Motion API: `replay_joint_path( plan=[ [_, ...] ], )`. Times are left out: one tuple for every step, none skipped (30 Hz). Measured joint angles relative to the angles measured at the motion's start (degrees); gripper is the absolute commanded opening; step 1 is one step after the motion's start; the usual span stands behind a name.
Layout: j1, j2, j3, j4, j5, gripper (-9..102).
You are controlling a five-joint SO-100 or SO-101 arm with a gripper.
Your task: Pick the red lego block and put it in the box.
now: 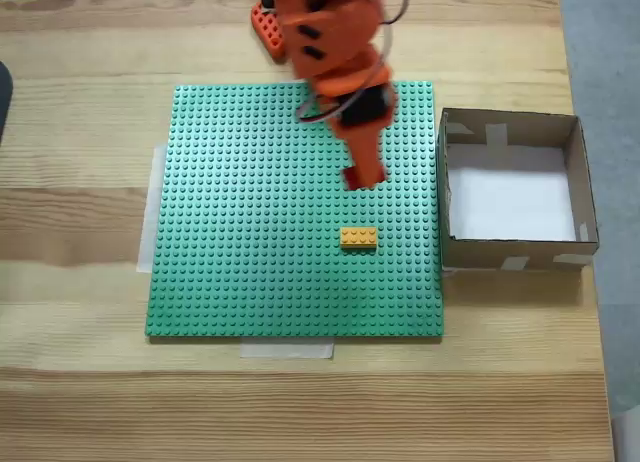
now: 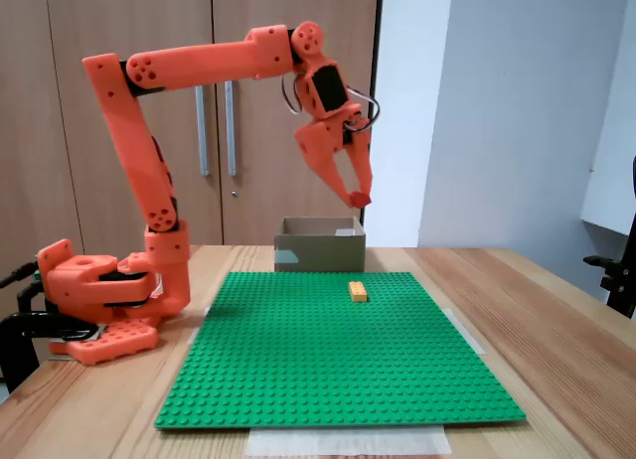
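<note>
A fixed view from above shows the green baseplate [image 1: 295, 210] taped flat on the wooden counter [image 1: 80, 382], with bare wood on every side of it. The box [image 1: 510, 254] stands just off the baseplate's right edge, its open white bottom clear of anything. The yellow brick [image 1: 359, 238] sits alone on the studs, below the claw [image 1: 358, 177], with wide free baseplate to its left and toward the near edge.

The claw hangs above the baseplate, fingers drawn narrow onto the red block [image 1: 352, 178], a small dark red piece at its tips. In the side-on fixed view the claw [image 2: 358, 198] is well above the baseplate [image 2: 338, 350], about level with the air over the box [image 2: 320, 244], and the red block [image 2: 360, 198] shows only as a dark spot between the fingertips.

That side view also shows the arm's base [image 2: 99, 290] on the counter's left, cupboard doors [image 2: 119, 101] behind, and the yellow brick [image 2: 358, 291] lengthwise. No writing is readable.
</note>
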Motion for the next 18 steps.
replay_joint_path(
  plan=[
    [-0.97,0.0,0.0,-0.26,0.35,-1],
    [-1.93,0.0,0.0,-0.53,0.79,-1],
    [-3.16,0.0,0.0,-0.88,1.14,-1],
    [-4.75,0.0,0.0,-1.23,1.49,-1],
    [-6.33,0.0,0.0,-1.67,1.85,-1],
    [-7.47,0.0,0.0,-2.11,2.2,-1],
    [-8.35,0.0,0.0,-2.64,2.46,-1],
    [-9.32,0.0,0.0,-3.25,2.72,-1],
    [-11.78,0.0,0.0,-4.22,2.99,-1],
    [-12.83,0.0,0.0,-4.57,2.99,-1],
    [-13.89,0.0,0.0,-5.19,3.25,-1],
    [-14.59,0.0,0.0,-5.63,3.43,-1],
    [-15.73,-0.18,0.0,-5.98,3.6,-1],
    [-16.96,-0.44,0.0,-6.15,3.87,-1],
    [-18.37,-0.7,0.0,-6.24,4.04,-1],
    [-19.25,-1.14,0.0,-6.5,4.39,-1],
    [-19.95,-1.58,0.0,-6.77,4.57,-1],
    [-20.13,-2.02,0.0,-6.94,4.83,-1]
  ],
)
